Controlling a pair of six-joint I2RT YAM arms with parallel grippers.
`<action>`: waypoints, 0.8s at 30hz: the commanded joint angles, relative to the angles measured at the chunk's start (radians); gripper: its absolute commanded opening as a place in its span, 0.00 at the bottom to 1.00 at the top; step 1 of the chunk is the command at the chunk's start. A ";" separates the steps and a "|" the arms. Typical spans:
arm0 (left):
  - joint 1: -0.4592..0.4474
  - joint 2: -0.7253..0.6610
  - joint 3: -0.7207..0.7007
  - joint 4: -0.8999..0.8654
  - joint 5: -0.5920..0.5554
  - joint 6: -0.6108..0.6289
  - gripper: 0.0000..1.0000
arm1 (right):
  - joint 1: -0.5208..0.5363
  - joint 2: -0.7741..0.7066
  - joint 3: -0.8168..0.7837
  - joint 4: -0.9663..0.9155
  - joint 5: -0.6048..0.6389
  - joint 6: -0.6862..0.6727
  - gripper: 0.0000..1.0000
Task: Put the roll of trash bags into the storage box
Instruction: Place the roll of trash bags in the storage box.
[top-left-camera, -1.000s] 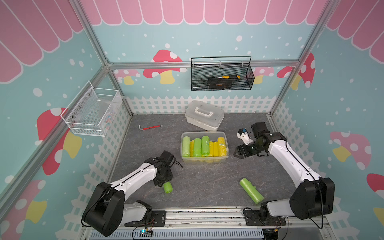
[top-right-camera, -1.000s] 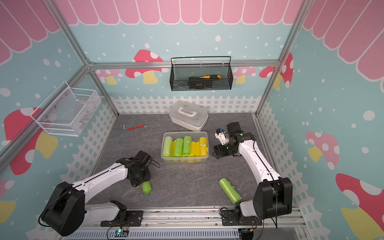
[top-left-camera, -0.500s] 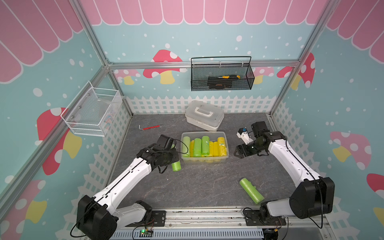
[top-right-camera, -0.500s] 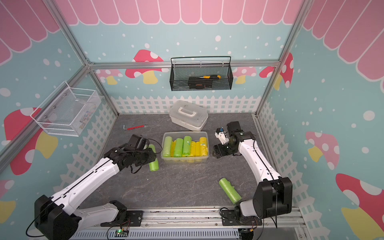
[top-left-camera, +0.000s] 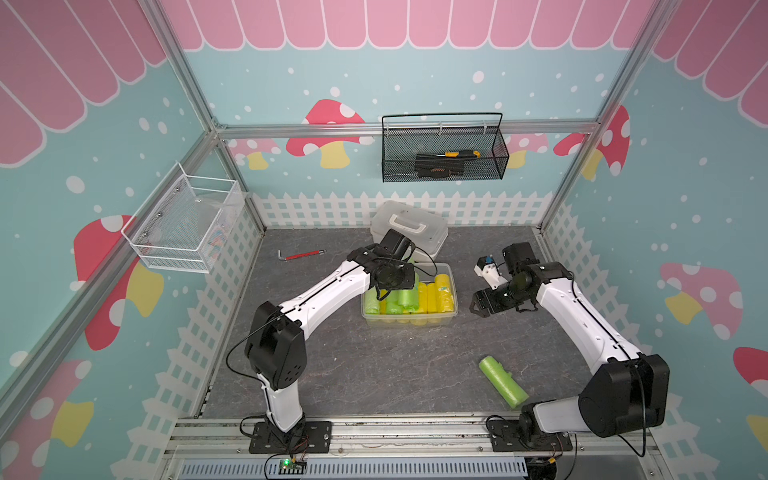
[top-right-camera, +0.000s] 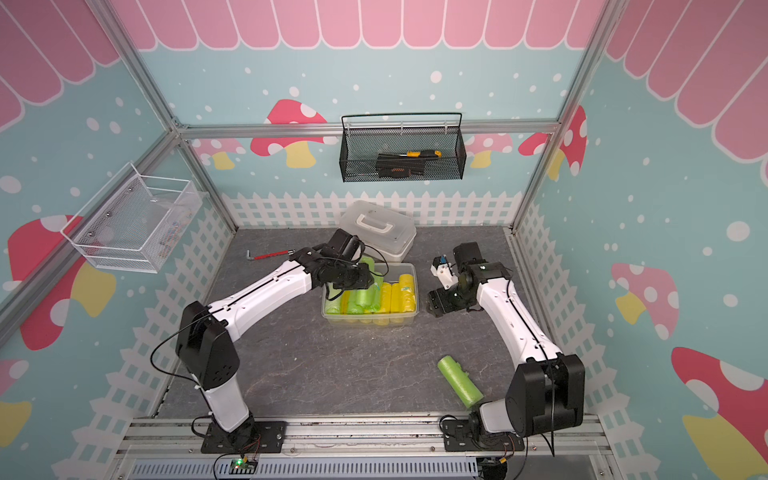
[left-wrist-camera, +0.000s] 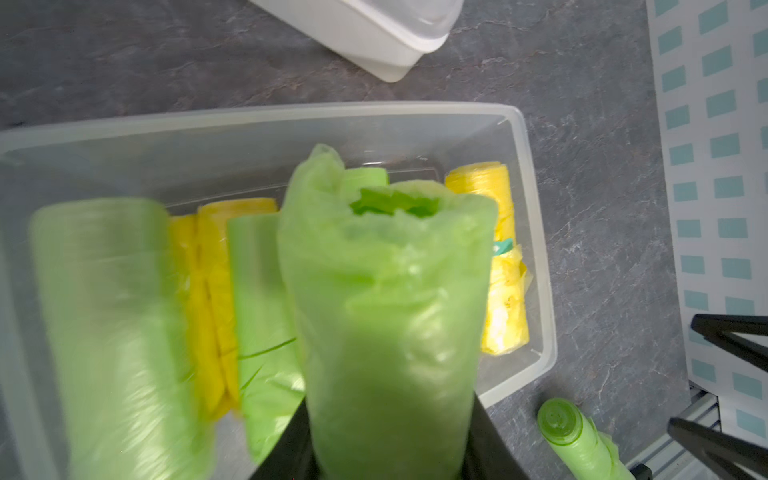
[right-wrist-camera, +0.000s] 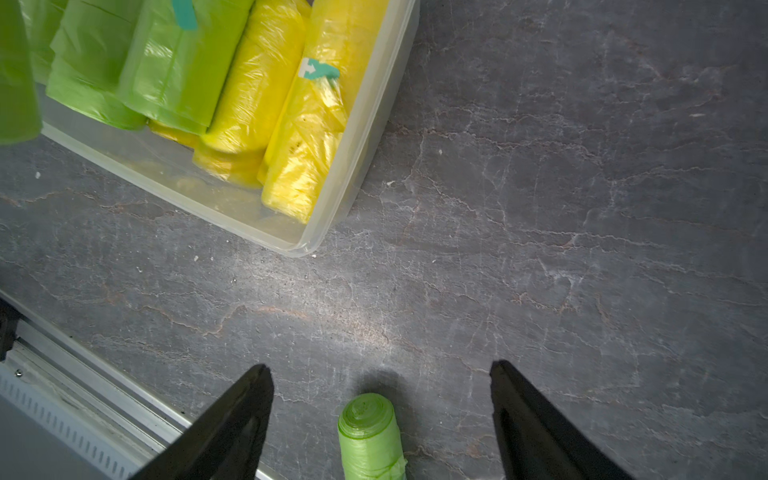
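Note:
The clear storage box (top-left-camera: 409, 322) (top-right-camera: 370, 321) sits mid-table with several green and yellow rolls lying in it. My left gripper (left-wrist-camera: 386, 436) (top-left-camera: 395, 276) is shut on a green roll of trash bags (left-wrist-camera: 386, 291) and holds it above the box's left half, over the rolls inside. The gripper body hides most of that roll in both top views. A second green roll (top-left-camera: 503, 382) (right-wrist-camera: 370, 436) lies on the table at the front right. My right gripper (right-wrist-camera: 380, 368) (top-left-camera: 482, 305) hovers open and empty just right of the box.
A white case with a handle (top-left-camera: 409, 226) stands right behind the box. A red-handled hex key (top-left-camera: 301, 254) lies at the back left. A black wire basket (top-left-camera: 442, 153) hangs on the back wall, a white mesh basket (top-left-camera: 183, 224) on the left wall.
My left arm lifted the green roll from the front-left of the table and carried it right and back, to above the box. The right arm stayed almost still.

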 joint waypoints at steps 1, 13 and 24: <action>-0.016 0.062 0.098 0.016 0.052 0.040 0.31 | 0.004 -0.021 -0.007 -0.024 0.043 -0.057 0.84; -0.041 0.265 0.254 -0.029 0.129 0.005 0.31 | 0.005 -0.043 -0.005 -0.045 0.058 -0.076 0.85; -0.049 0.302 0.253 -0.029 0.106 -0.031 0.33 | 0.016 -0.031 -0.036 -0.024 0.068 -0.161 0.85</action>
